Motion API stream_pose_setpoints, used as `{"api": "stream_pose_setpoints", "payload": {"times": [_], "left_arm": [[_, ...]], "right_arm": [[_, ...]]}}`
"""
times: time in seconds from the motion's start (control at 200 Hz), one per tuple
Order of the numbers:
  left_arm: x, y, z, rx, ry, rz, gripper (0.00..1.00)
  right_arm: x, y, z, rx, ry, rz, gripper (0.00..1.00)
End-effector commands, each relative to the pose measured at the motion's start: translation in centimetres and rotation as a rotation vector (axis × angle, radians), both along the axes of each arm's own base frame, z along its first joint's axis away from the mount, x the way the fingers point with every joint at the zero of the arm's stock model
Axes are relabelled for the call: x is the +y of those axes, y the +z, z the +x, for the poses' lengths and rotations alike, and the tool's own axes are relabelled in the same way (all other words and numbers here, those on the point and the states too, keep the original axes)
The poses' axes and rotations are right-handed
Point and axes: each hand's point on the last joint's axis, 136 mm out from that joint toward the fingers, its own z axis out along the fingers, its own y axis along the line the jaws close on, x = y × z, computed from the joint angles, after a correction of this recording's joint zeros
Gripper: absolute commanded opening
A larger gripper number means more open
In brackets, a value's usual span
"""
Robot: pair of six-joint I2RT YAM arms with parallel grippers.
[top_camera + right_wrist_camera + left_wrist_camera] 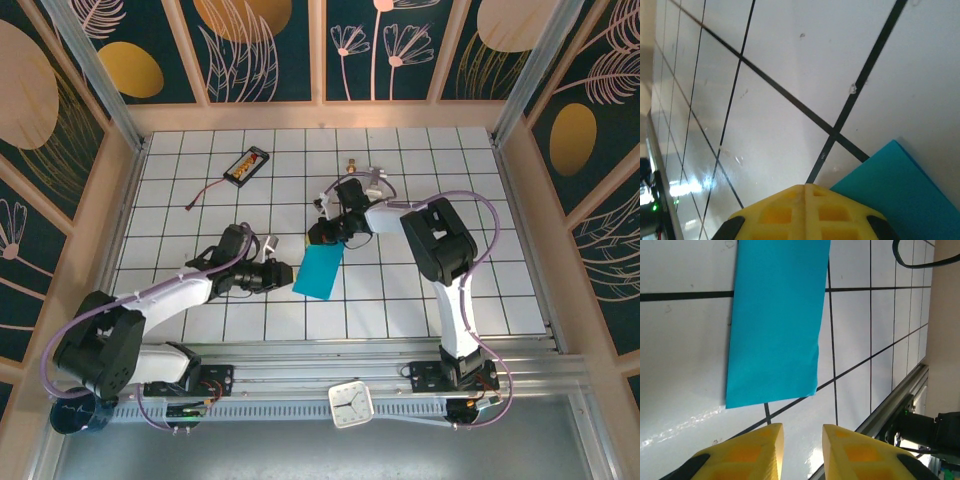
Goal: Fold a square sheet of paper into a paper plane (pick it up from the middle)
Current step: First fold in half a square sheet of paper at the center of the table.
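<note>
So the square sheet of paper [320, 270] is lying flat mid-table as a narrow folded rectangle. The right gripper [805, 195] sits right at its far end with fingers squeezed together on nothing, I'd guess to pin it or press the crease. The left gripper [802, 440] hangs just off the sheet's left side, jaws a bit apart and empty, probably lining up for that edge, and there's plenty of bare tile around, with the battery pack [247, 164] well away near the back.

table [505, 185]: white grid tiles | walls [262, 62]: dark floral panels, wood frame
</note>
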Motion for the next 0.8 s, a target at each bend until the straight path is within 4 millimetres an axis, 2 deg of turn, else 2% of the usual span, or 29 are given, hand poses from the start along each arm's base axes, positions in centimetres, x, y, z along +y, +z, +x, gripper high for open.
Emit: {"api": "stream_pose_setpoints", "payload": {"times": [0.0, 0.17, 0.25, 0.36, 0.47, 0.585, 0.661, 0.791], "left_arm": [[0.2, -1.2, 0.6, 0.03, 0.05, 0.023, 0.28], [-0.9, -1.5, 2.3, 0.006, 0.052, 0.028, 0.28], [-1.0, -2.3, 3.0, 0.006, 0.052, 0.057, 0.27], [-1.2, -4.0, 3.1, 0.035, 0.031, 0.091, 0.26], [-1.4, -5.2, 2.6, 0.058, 0.003, 0.115, 0.26], [-2.2, -5.5, 1.5, 0.072, -0.025, 0.108, 0.26], [-3.3, -5.5, 0.3, 0.094, -0.051, 0.074, 0.26], [-5.1, -4.1, -0.9, 0.106, -0.057, -0.017, 0.26]], "right_arm": [[-1.1, 1.2, -0.8, 0.02, 0.096, 0.02, 0.07], [-2.3, 6.4, 0.2, -0.072, 0.042, 0.063, 0.14], [-3.9, 7.3, 0.0, -0.071, -0.046, 0.061, 0.16], [-6.6, 6.7, -0.5, -0.032, -0.19, 0.022, 0.19], [-8.2, 5.8, -1.5, -0.021, -0.262, -0.027, 0.21], [-9.3, 5.4, -2.2, -0.009, -0.305, -0.065, 0.21], [-9.8, 5.1, -2.6, 0.001, -0.325, -0.089, 0.22], [-11.0, 5.1, -3.4, 0.009, -0.374, -0.131, 0.22]]}}
